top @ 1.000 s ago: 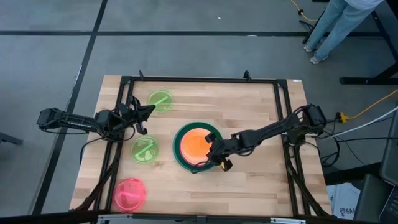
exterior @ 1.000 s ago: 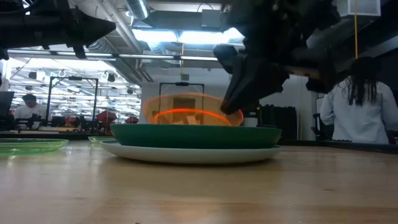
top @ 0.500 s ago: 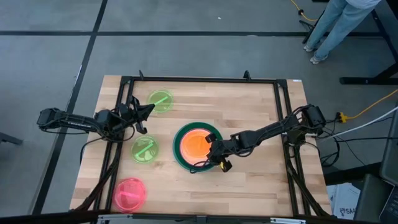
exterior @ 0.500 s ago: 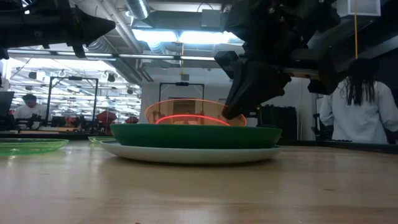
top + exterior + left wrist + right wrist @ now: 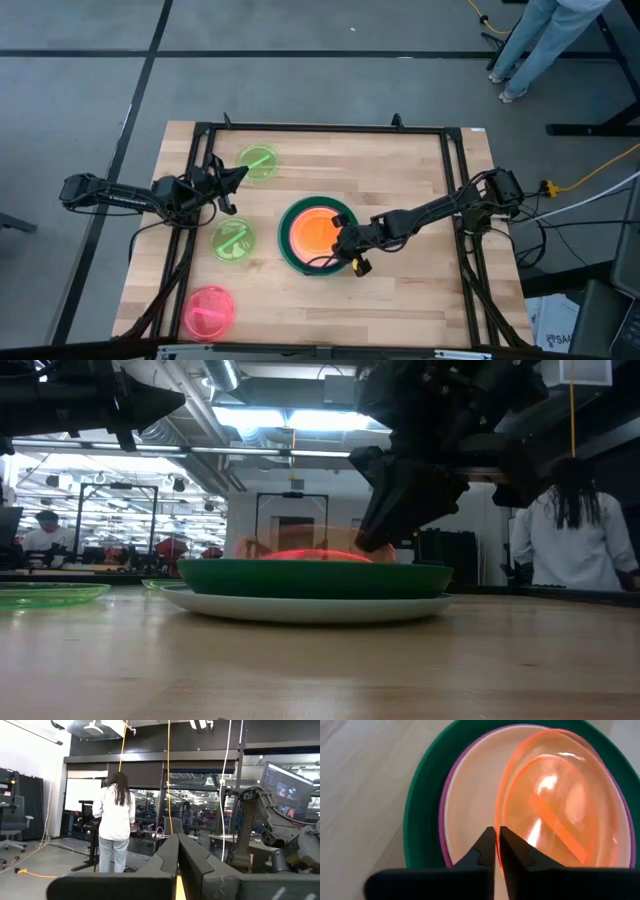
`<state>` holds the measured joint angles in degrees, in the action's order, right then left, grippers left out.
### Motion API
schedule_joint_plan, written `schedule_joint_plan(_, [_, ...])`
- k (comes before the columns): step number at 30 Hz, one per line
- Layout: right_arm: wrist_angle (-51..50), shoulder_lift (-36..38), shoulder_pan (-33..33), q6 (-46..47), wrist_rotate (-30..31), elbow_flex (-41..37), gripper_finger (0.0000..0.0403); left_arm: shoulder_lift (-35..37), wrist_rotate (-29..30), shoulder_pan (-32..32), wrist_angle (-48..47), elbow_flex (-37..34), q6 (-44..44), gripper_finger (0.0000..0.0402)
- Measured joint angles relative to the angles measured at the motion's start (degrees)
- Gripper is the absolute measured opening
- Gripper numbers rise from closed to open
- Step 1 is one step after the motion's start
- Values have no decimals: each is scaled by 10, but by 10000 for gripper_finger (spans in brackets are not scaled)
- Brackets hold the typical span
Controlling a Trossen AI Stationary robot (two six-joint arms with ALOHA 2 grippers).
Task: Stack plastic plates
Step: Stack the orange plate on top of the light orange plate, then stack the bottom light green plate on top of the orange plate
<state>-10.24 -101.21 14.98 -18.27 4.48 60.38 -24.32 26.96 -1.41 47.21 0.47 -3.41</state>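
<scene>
Though still pinched, orange plate (image 5: 314, 232) lower.

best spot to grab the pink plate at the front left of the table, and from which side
Pinch the thin raised rim of the pink plate, one finger inside and one outside, coming down from above. It lies flat on the table, so only the rim offers a pinchable edge. Its edge facing the left hand looks open, though the lime green plate lies between them.
</scene>
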Motion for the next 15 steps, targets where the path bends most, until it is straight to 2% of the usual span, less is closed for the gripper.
schedule_joint_plan(9, [-9, 2, 0, 31, 18, 6, 110, 0, 0, 0, 0, 0, -3, 4])
schedule_joint_plan(15, [-77, 22, 0, 81, -2, 51, 130, 0, 0, 0, -1, 0, -3, 4])
